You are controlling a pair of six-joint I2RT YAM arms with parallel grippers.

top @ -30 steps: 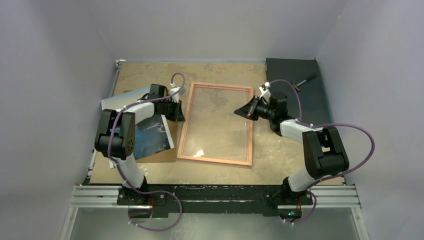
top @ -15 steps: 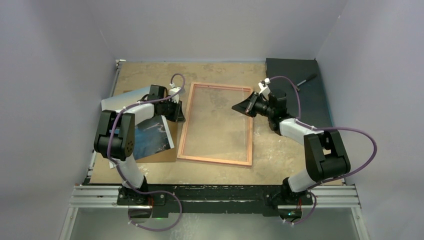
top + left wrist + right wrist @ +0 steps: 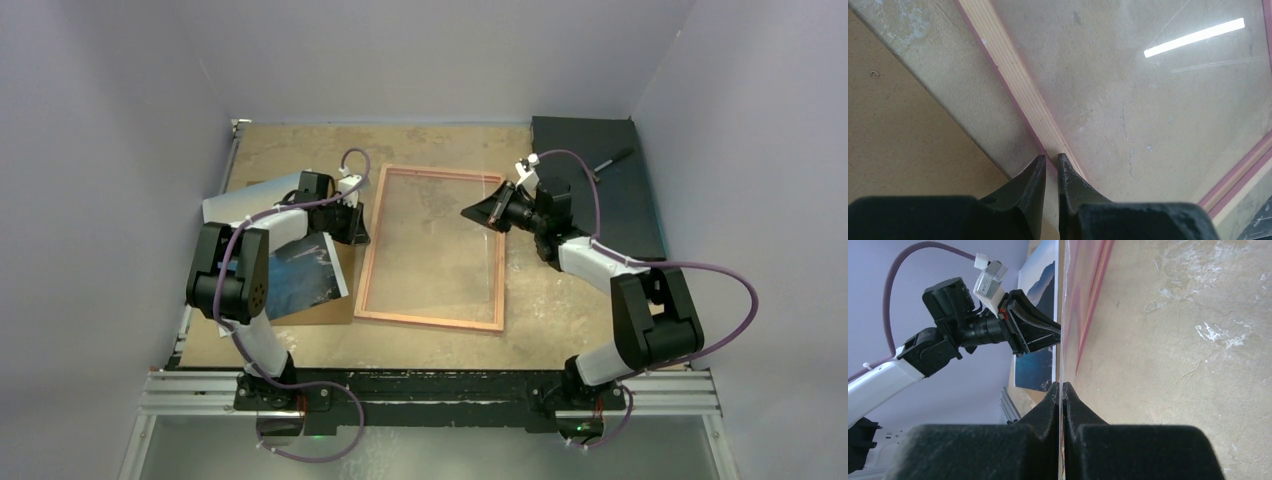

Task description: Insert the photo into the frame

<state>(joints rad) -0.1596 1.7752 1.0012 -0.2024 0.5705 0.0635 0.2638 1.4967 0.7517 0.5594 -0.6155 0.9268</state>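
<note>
The frame (image 3: 377,245) lies flat in the middle of the table, pale wood rim up. My left gripper (image 3: 1051,157) hovers over its left rim (image 3: 1013,80), and its jaws stand a narrow gap apart with nothing between them. My right gripper (image 3: 1061,385) is shut on a thin clear pane (image 3: 1060,315), seen edge-on, at the frame's right side (image 3: 466,213). The photo (image 3: 300,275), dark blue with a white border, lies left of the frame on a brown backing board (image 3: 338,300), partly under my left arm. It also shows in the right wrist view (image 3: 1040,305).
A black mat (image 3: 620,200) covers the back right corner, with a small dark tool (image 3: 610,160) on it. Grey walls close in on three sides. A metal rail (image 3: 430,392) runs along the near edge by the arm bases.
My left jaws have parted slightly from shut. My right gripper has moved a little up and back, still shut on the pane. Photo and board have not moved.
</note>
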